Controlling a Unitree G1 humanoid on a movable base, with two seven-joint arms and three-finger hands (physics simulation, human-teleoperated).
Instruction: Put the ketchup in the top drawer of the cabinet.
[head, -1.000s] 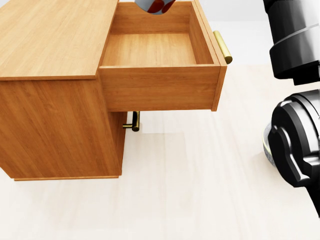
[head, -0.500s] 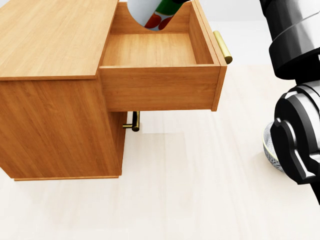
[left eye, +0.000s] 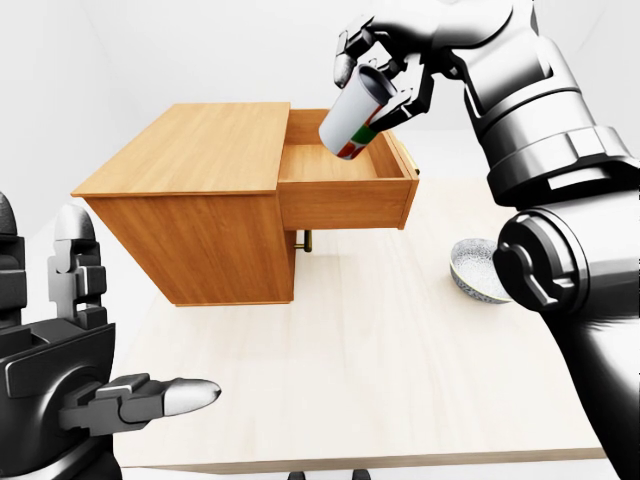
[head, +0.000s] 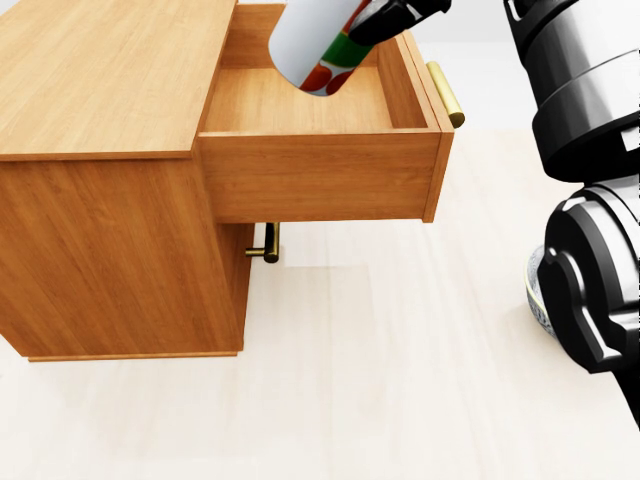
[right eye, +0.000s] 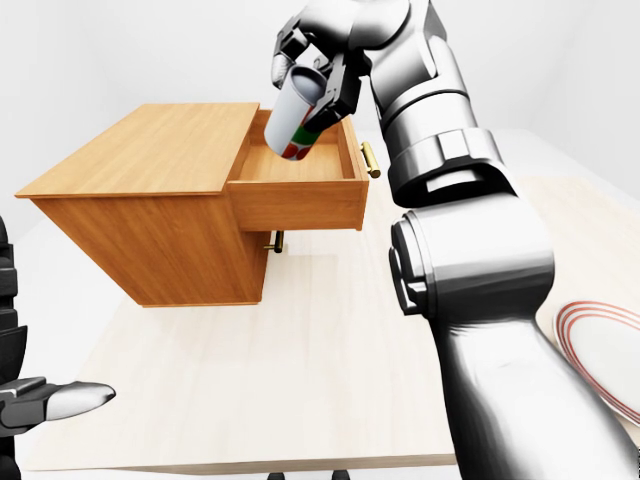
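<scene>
The ketchup bottle (left eye: 354, 119), white with a red and green label, hangs tilted over the open top drawer (left eye: 345, 185) of the wooden cabinet (left eye: 190, 190). My right hand (left eye: 385, 70) is shut on its upper end and holds it just above the drawer's inside. In the head view the bottle (head: 318, 45) enters from the top edge, over the drawer's bare floor (head: 300, 100). My left hand (left eye: 140, 400) is open and empty at the bottom left of the left-eye view, away from the cabinet.
A brass handle (head: 446, 93) sticks out from the drawer's face at the right. A lower drawer's handle (head: 268, 243) shows under it. A patterned bowl (left eye: 478, 268) sits on the table to the cabinet's right. A red-ringed plate (right eye: 600, 345) lies at the far right.
The right hand has brought the bottle lower and further into the head view, down over the drawer. The drawer and cabinet have not moved.
</scene>
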